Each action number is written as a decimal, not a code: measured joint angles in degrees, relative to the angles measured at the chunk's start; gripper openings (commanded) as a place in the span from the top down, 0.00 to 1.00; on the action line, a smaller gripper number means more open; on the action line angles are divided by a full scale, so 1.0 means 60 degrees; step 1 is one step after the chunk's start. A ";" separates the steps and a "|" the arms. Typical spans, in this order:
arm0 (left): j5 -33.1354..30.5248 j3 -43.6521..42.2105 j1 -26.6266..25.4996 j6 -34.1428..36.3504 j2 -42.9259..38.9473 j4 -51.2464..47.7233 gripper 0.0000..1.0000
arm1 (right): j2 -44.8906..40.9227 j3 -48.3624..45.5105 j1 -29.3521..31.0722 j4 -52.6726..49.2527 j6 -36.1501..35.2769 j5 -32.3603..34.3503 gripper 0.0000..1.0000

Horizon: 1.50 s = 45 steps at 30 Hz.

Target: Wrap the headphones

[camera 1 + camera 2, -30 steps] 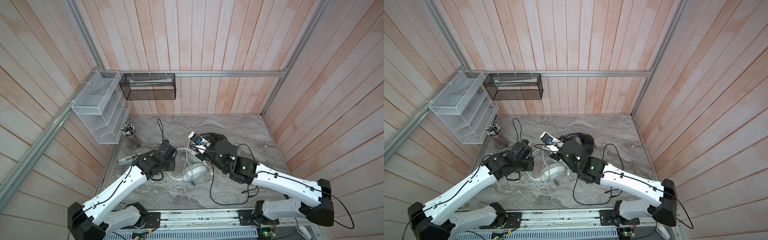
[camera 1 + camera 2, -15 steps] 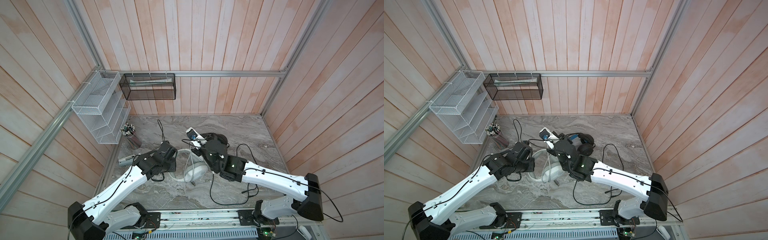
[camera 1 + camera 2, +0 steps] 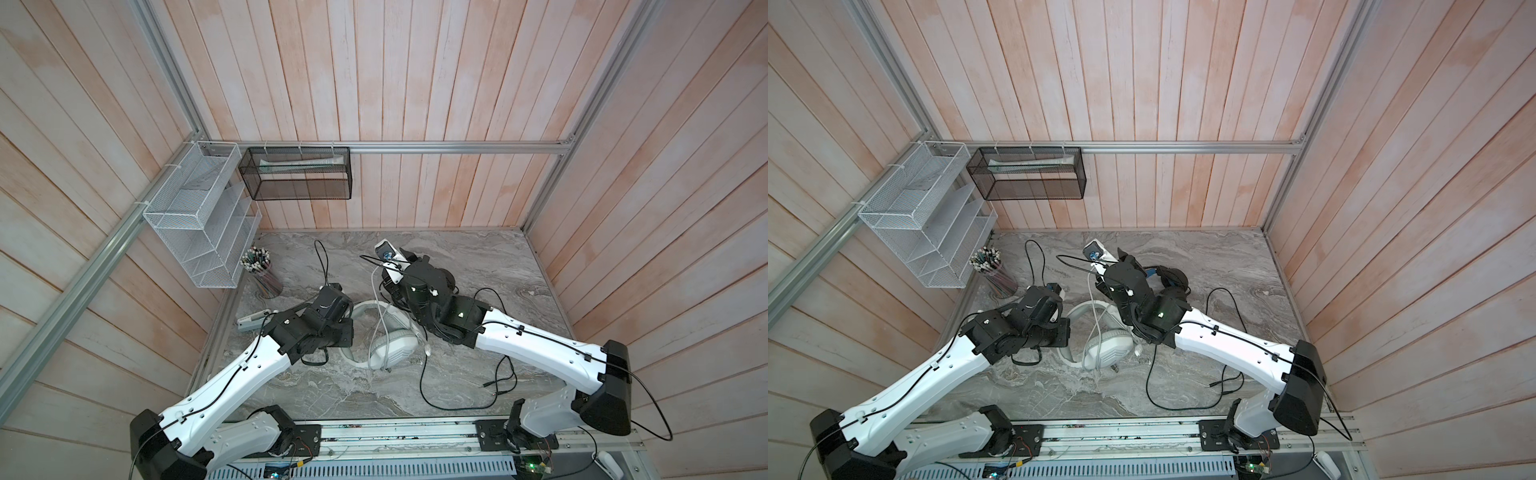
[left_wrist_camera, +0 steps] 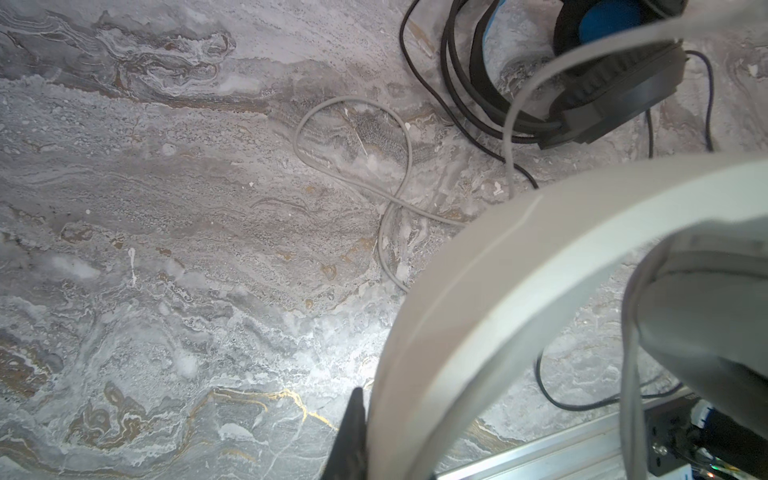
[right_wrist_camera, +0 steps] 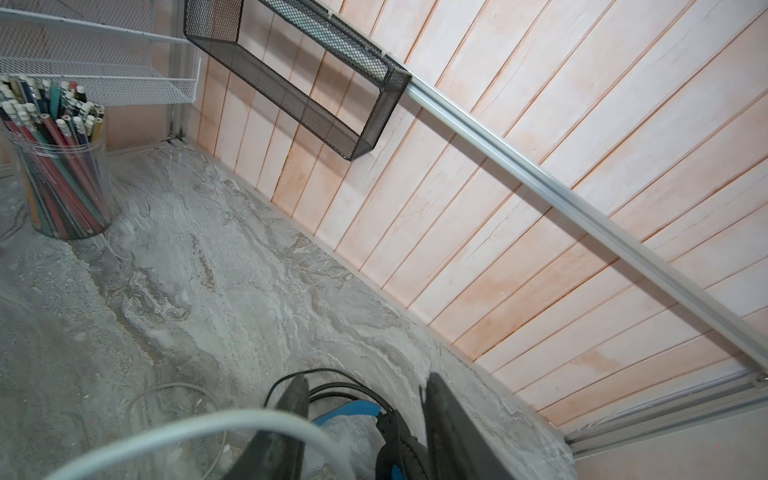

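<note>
1. Your right gripper (image 5: 365, 378) stands released, with the white cable (image 5: 187, 432) draped across one finger. Regrip it before winding.
2. Your left gripper (image 3: 349, 318) clamps the white headphones (image 3: 392, 345), held up above mid-table, by the headband at their 10 o'clock. Hold firm.
3. Keep loops clear of the black headphones (image 4: 615, 95) at 1 o'clock.

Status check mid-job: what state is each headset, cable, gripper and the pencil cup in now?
left gripper: shut on white headphones' headband.
right gripper: open.
white headphones: held up off table.
white cable: unwrapped, looped on table, crossing one right finger.
black headphones: lying on table.
black cable: loose, unwrapped.
pencil cup: upright, full.
</note>
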 measured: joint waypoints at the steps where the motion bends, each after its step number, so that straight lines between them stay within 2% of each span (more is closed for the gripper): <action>1: 0.0106 0.0000 0.0000 0.0011 -0.0011 0.0007 1.00 | 0.0087 0.0127 -0.0033 -0.0182 0.0098 -0.0058 0.48; 9: 0.0929 0.0000 0.0000 0.0033 -0.0390 0.0087 1.00 | 0.0233 0.0280 -0.0393 -0.1428 0.1016 -0.0721 0.43; 14: 0.1166 0.0000 0.0000 0.0036 -0.0448 0.0098 1.00 | 0.0612 0.0725 -0.0754 -0.2426 0.1679 -0.0816 0.31; 18: 0.1231 0.0000 0.0000 -0.0022 -0.0452 0.0157 1.00 | 0.0812 0.1348 -0.0943 -0.3206 0.2331 -0.1326 0.26; 23: 0.1362 0.0000 0.0000 -0.0168 -0.0561 0.0295 1.00 | 0.0736 0.1603 -0.1508 -0.3712 0.2947 -0.1854 0.26; 27: 0.1581 0.0004 0.0000 -0.0244 -0.0743 0.0455 1.00 | 0.0743 0.1599 -0.2080 -0.4233 0.3366 -0.2022 0.20; 31: 0.1781 0.0073 0.0000 -0.0251 -0.0769 0.0484 1.00 | 0.0743 0.1577 -0.2524 -0.4466 0.3778 -0.2419 0.07; 32: 0.1825 0.0091 0.0000 -0.0251 -0.0772 0.0492 1.00 | 0.0743 0.1566 -0.2623 -0.4484 0.3891 -0.2550 0.00; 37: 0.2036 0.0095 0.0004 -0.0262 -0.0878 0.0532 1.00 | 0.0743 0.1552 -0.3096 -0.4750 0.4218 -0.3548 0.01; 45: 0.1905 0.0095 0.0200 -0.0375 -0.0896 0.0514 1.00 | 0.0280 0.1541 -0.3104 -0.5224 0.4470 -0.4830 0.01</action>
